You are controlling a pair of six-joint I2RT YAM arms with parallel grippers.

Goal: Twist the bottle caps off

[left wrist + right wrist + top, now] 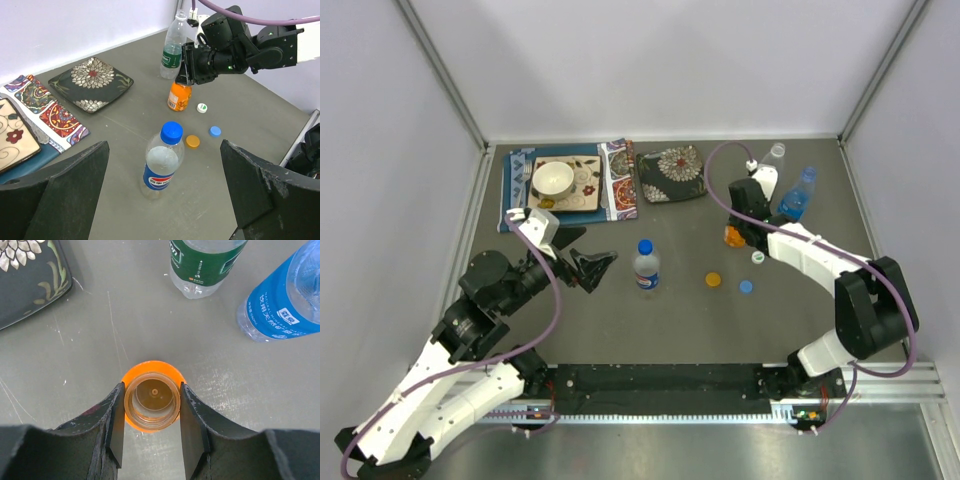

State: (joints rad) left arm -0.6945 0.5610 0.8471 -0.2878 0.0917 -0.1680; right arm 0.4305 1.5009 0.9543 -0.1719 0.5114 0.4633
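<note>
Right gripper [152,410] clamps orange bottle [152,371], neck already capless. Left gripper [598,250] gapes wide toward capped bottle [160,167]. Next, likely: steady it, twist blue cap [172,132].

Top view looks down from behind; left wrist looks across the bench [670,330]; right wrist sits close above the shared orange bottle [152,402].
</note>
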